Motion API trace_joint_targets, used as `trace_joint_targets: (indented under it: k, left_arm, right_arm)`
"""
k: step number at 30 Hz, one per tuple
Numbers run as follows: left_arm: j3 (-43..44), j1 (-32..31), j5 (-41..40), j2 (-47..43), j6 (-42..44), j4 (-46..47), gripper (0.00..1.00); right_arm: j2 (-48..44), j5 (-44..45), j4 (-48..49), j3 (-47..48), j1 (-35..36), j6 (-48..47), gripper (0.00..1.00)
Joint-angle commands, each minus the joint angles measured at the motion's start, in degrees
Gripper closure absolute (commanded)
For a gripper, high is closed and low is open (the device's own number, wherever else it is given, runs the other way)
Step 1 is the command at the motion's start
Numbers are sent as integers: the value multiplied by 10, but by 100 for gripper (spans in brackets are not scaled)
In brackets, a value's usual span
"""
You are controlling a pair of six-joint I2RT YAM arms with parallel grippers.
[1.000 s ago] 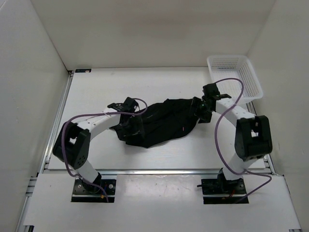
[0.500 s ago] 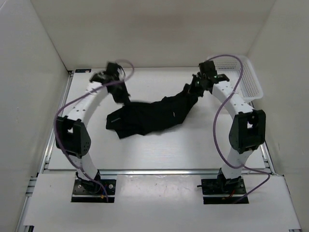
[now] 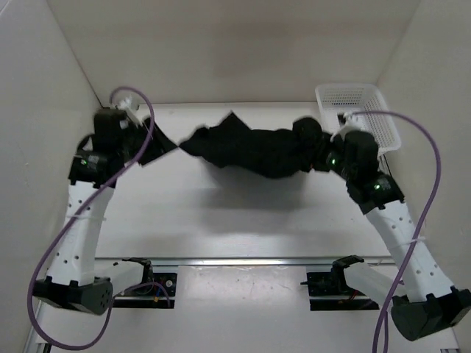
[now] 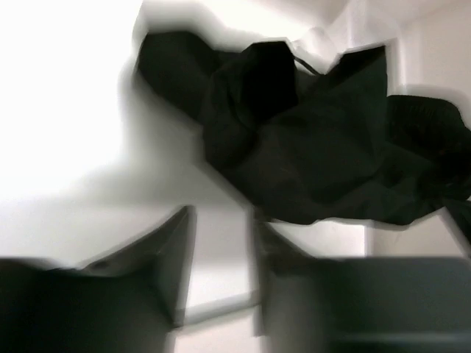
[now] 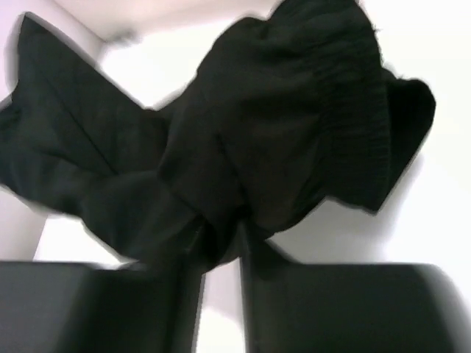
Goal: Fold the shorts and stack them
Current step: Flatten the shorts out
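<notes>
One limp, light pair of black shorts sags just ahead of the right gripper, which clamps a bunched end; the left gripper is too blurred to judge; the waistband likely holds best.

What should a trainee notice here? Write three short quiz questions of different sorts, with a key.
1. From above, the basket stands at the: A far right, B far left, C near centre.
2. True or false: the shorts lie folded inside the basket.
3. In the right wrist view, what is pinched between the jaws?
Key: 1 A. 2 False: they hang bunched between the two arms. 3 The shorts.
</notes>
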Motion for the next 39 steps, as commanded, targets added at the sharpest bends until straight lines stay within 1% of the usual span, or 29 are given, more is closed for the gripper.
trace_joint_targets:
  k: [1, 2, 3, 5, 7, 8, 9, 10, 11, 13, 14, 15, 18, 19, 21, 22, 23, 24, 25, 26, 28, 29, 30, 33, 35, 36, 37, 38, 39]
  left_arm:
    - [-219, -4, 19, -56, -27, 22, 35]
    - [-300, -4, 25, -63, -34, 32, 26]
    - [-325, -4, 31, -63, -34, 32, 21]
    - [-352, -4, 31, -56, -34, 32, 21]
    - [-352, -4, 14, -40, -27, 32, 29]
    - [-331, -9, 9, -35, -27, 32, 38]
    - [-320, -9, 9, -19, -20, 37, 51]
    - [-306, -16, 0, -5, -10, 38, 78]
    - [-291, -22, 0, 11, -5, 38, 89]
    - [-248, -52, -11, 67, 2, 38, 89]
    - [-233, -67, -23, 87, 2, 38, 89]
    - [-202, -99, -34, 108, 2, 38, 89]
    - [-151, -164, -62, 202, -11, 31, 89]
    - [-110, -178, -62, 254, -11, 31, 82]
    - [-66, -205, -79, 305, -18, 20, 62]
    - [-26, -222, -85, 327, -18, 14, 41]
    - [-6, -228, -85, 367, -18, 14, 31]
    - [11, -228, -78, 387, -18, 14, 23]
    - [46, -236, -71, 405, -18, 14, 18]
    - [66, -245, -64, 443, -18, 9, 17]
    - [110, -267, -59, 482, -11, -5, 17]
    - [158, -273, -69, 524, -5, -18, 17]
    - [181, -280, -84, 545, -5, -42, 17]
    - [238, -293, -84, 606, 1, -65, 22]
    - [244, -299, -78, 621, -5, -65, 32]
    - [244, -299, -77, 621, -5, -65, 40]
    - [244, -299, -77, 621, -10, -65, 54]
    - [244, -299, -77, 621, -10, -65, 88]
    - [251, -299, -77, 615, -10, -65, 90]
  right_arm:
    - [-32, 67, -16, -180, 2, -2, 60]
    - [-60, 74, -23, -213, 2, 6, 49]
    - [-72, 88, -32, -264, 2, 23, 43]
    - [-104, 110, -69, -292, 2, 44, 43]
    - [-125, 129, -89, -300, 2, 63, 43]
    - [-143, 142, -107, -300, 2, 63, 46]
    - [-151, 156, -113, -289, 2, 71, 61]
    - [-158, 185, -119, -273, 2, 76, 71]
    - [-158, 194, -124, -263, 2, 82, 78]
    - [-141, 200, -134, -235, 2, 82, 95]
    - [-131, 200, -145, -226, 2, 90, 99]
    - [-119, 200, -162, -218, 2, 90, 100]
    - [-81, 200, -175, -213, 2, 96, 100]
    - [-71, 184, -175, -213, -3, 96, 91]
    - [-63, 173, -175, -213, -3, 96, 76]
    - [-55, 173, -181, -213, -9, 96, 66]
    - [-55, 167, -181, -213, -9, 96, 48]
    - [-49, 167, -187, -213, -9, 96, 44]
    - [-49, 167, -187, -213, -16, 96, 41]
    - [-49, 173, -187, -213, -21, 96, 36]
    - [-43, 173, -192, -213, -29, 86, 33]
    - [-43, 173, -192, -213, -37, 86, 31]
    - [-43, 173, -192, -213, -37, 86, 31]
    - [-43, 167, -198, -213, -49, 74, 29]
    - [-49, 167, -203, -213, -54, 68, 29]
    - [-49, 167, -203, -213, -60, 68, 29]
    - [-56, 167, -203, -213, -60, 68, 29]
    - [-56, 167, -203, -213, -66, 68, 29]
    - [-56, 167, -203, -213, -67, 62, 29]
